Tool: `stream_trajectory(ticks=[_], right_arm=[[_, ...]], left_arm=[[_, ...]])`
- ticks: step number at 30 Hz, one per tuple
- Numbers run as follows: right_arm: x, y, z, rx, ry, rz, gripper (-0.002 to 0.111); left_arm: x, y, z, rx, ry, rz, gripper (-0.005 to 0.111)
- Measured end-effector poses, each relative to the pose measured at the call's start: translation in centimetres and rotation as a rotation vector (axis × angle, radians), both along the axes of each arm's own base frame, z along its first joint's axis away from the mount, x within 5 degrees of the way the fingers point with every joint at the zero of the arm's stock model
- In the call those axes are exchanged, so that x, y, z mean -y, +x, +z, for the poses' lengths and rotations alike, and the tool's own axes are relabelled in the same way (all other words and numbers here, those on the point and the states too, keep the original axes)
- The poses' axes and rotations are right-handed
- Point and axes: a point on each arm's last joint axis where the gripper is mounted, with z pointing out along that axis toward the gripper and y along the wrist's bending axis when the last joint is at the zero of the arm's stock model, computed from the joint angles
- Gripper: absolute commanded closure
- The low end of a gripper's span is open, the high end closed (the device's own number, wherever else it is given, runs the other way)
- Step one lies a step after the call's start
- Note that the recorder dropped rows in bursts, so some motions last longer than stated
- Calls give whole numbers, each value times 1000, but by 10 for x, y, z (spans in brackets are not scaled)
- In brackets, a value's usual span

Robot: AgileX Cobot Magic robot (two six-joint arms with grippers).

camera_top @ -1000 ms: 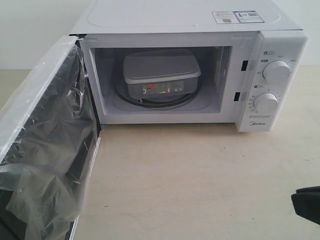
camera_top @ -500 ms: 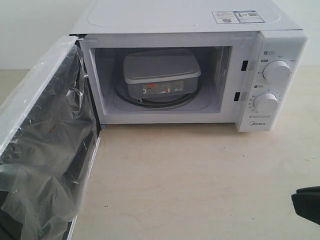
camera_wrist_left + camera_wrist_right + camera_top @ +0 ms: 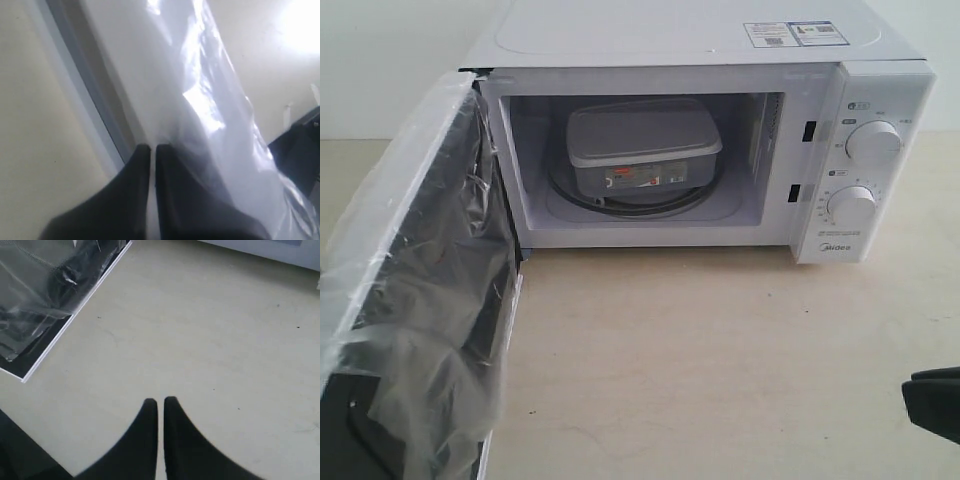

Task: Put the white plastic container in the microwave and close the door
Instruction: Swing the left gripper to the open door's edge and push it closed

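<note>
The white plastic container rests on the turntable inside the microwave. The door stands open to the left, its dark window wrapped in loose clear film. In the exterior view my left gripper is out of frame. The left wrist view shows that gripper shut, its tips against the door's outer face and the film. My right gripper is shut with nothing in it, above the bare table; only a dark piece of that arm shows at the exterior view's right edge.
The microwave's control panel with two round knobs faces forward at the right. Beige tabletop stretches in front of the microwave. The door's lower corner with its film shows at the upper left of the right wrist view.
The door has swung a little toward the microwave, its lower edge shifting right. The container and my right arm have stayed put.
</note>
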Motion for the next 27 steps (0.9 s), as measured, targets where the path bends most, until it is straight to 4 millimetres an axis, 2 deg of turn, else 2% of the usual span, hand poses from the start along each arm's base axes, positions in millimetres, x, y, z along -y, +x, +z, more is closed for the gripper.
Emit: stream_trajectory(ticks=[4,9,11,12,14,18,23,27], right_arm=[[2,3,8,31,2,-30,108],[11,8,38,138,-6,-104,108],[14,9,52,181,4,-128,108],[16,10,64,218,21,-141,108],[18,9,76,251,40,-148,108],[21,9,76,230,40,-178,108],[21,9,76,213,46,-197,108],[21,9,76,206,56,-204,108]], left_arm=[[8,-2,1,16,-23,-61,102],[19,-4,3,27,-67,-122,102],[26,0,2,30,-103,-143,102],[34,6,0,42,-138,-165,102],[48,17,-6,60,-172,-205,102],[70,34,-17,88,-219,-243,102],[85,55,0,226,-237,-267,102],[92,80,-1,262,-221,-253,102]])
